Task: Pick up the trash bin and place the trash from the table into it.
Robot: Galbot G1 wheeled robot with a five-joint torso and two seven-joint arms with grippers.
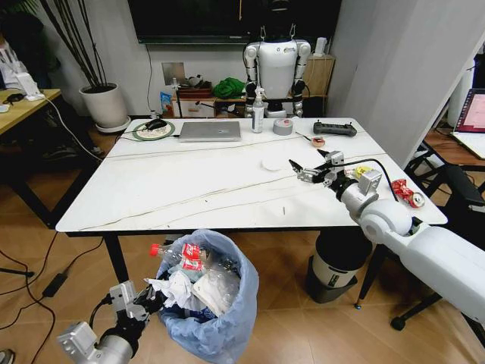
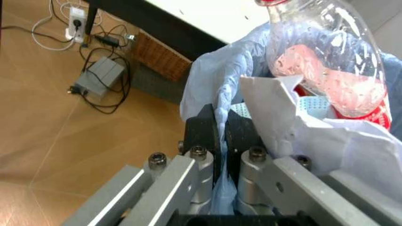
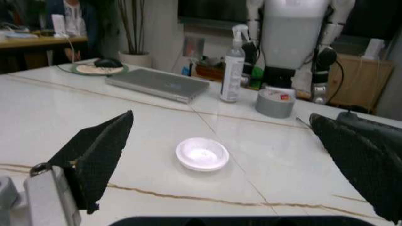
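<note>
The left gripper (image 1: 144, 302) sits low beside the trash bin (image 1: 220, 334), below the table's near edge, its black pads (image 2: 202, 134) clenched on a fold of the bin's crinkly light-blue plastic bag (image 2: 217, 80). The bin hangs from the left gripper above the wooden floor (image 1: 45, 258) and is heaped to the rim: a clear red-capped bottle (image 1: 174, 254) with a red label lies across the top, crumpled white tissues (image 1: 176, 290) and clear plastic wrappers (image 1: 216, 288) under it. In the left wrist view the bottle's ribbed transparent body (image 2: 326, 66) rests against a sheet of white paper (image 2: 283, 113).

The table (image 1: 174, 197) is a white marble-look slab with thin brown veins, a black edge and slim black legs. At its far side lie a closed silver laptop (image 1: 210, 130), a white spray bottle (image 1: 258, 114), a grey tape roll (image 1: 283, 127) and a black controller (image 1: 335, 129). A small round white lid (image 3: 202, 153), shallow and glossy, lies near the middle of the tabletop.

The right gripper (image 1: 307, 170) hovers over the table just beside that lid, its textured black fingers (image 3: 100, 150) spread wide with nothing between them. A crushed red-and-white can (image 1: 405, 192) lies near the table's right edge. Under that side stands a larger bin with a black lid (image 1: 337, 262). Behind the table a white humanoid robot (image 1: 276, 68) stands before a dark screen; a potted plant (image 1: 104, 102) is at the left.
</note>
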